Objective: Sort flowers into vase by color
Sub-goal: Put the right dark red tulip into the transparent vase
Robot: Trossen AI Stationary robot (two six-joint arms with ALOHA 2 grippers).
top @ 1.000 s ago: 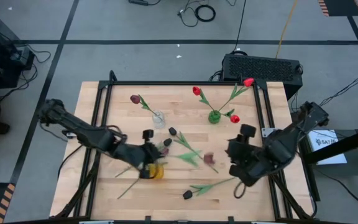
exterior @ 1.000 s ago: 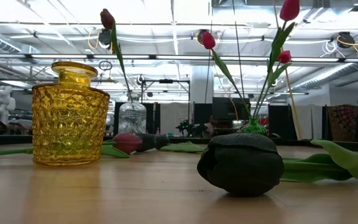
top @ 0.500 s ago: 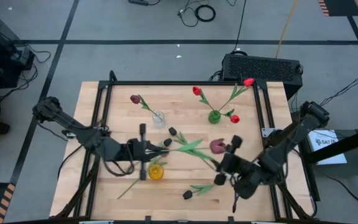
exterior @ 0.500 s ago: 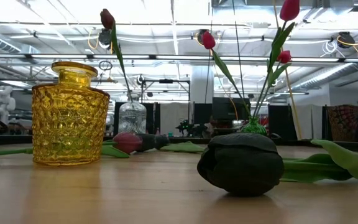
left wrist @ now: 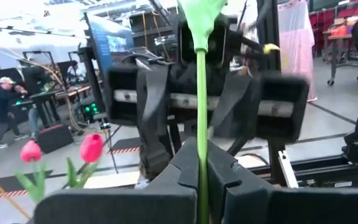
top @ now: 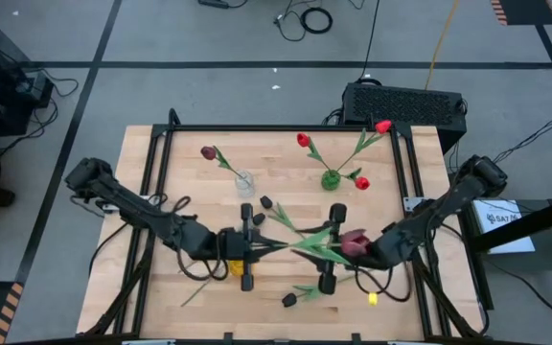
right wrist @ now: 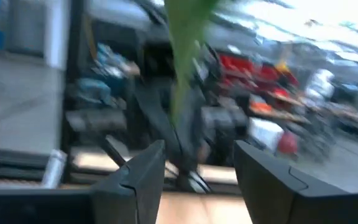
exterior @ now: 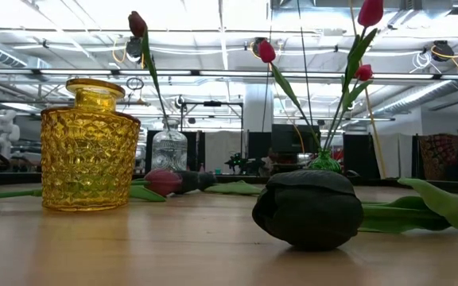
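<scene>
Right wrist view: you get heavy blur; background unreadable, green stem [right wrist: 182, 56] smeared.
Yellow vase [top: 235, 269]: mostly hidden under the left gripper [top: 249, 247].
Maroon tulip head [top: 355, 242]: partly covered by the right arm.

no text, label or number is fully legible anywhere in these views.

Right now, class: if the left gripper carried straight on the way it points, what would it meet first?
Probably the right gripper. The left gripper, shut on a maroon tulip's stem, faces it head-on across the table, though depth between them is unclear.
</scene>
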